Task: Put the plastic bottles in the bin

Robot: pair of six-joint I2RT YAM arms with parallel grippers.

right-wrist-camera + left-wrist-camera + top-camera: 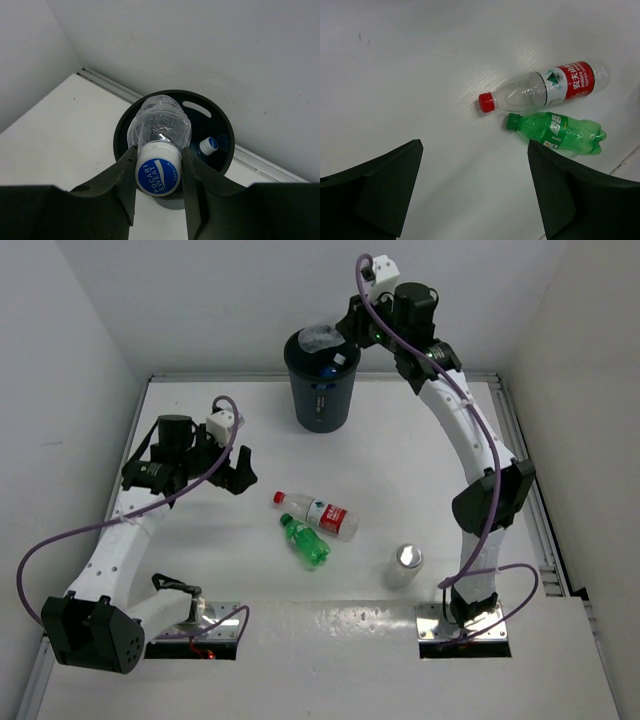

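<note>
Right gripper [159, 162] clamps a blue-capped bottle [160, 125] above the bin [322, 410], top centre; another bottle [208, 145] lies inside. Left gripper [475, 185]: spread and empty. Remaining at centre frame: red-capped bottle [318, 514], green bottle [305, 540], silvery-topped bottle [404, 566].

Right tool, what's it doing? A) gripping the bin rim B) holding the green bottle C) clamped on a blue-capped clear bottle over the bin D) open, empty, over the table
C: the right wrist view shows the right tool closed on the blue-capped clear bottle over the bin opening.
</note>
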